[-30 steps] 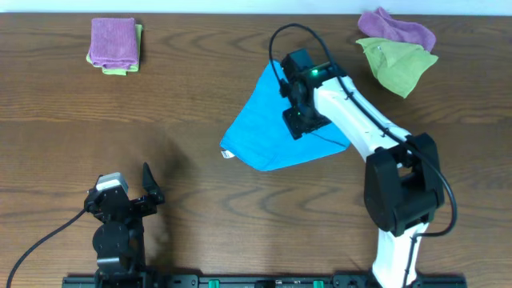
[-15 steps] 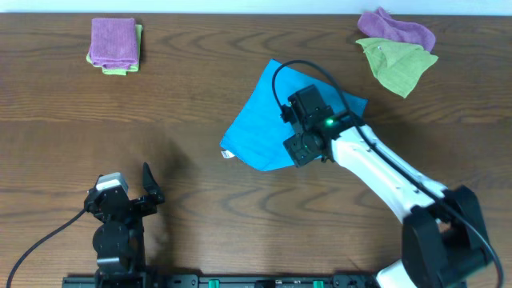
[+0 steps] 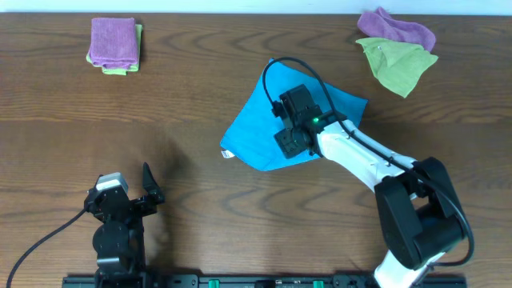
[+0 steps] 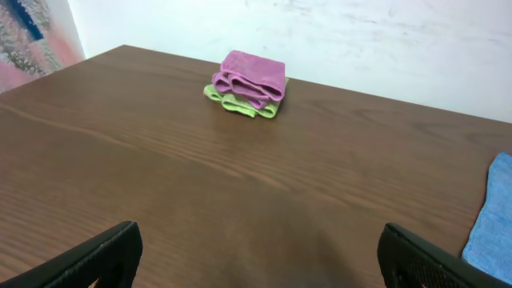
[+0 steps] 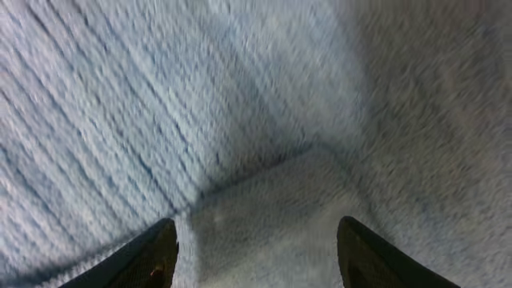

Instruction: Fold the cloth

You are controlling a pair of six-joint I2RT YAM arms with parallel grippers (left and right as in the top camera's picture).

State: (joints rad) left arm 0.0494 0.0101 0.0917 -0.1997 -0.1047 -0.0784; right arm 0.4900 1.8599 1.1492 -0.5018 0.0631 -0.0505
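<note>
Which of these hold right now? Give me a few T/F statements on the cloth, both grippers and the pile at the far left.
1. The right gripper hangs over the cloth, fingers apart. True.
2. The left gripper grips a corner of the cloth. False: it is open, empty and apart from the cloth.
3. A folded purple cloth lies on a yellow-green cloth. True.
4. The cloth is folded into a neat rectangle. False: it lies in an irregular, roughly triangular shape.
</note>
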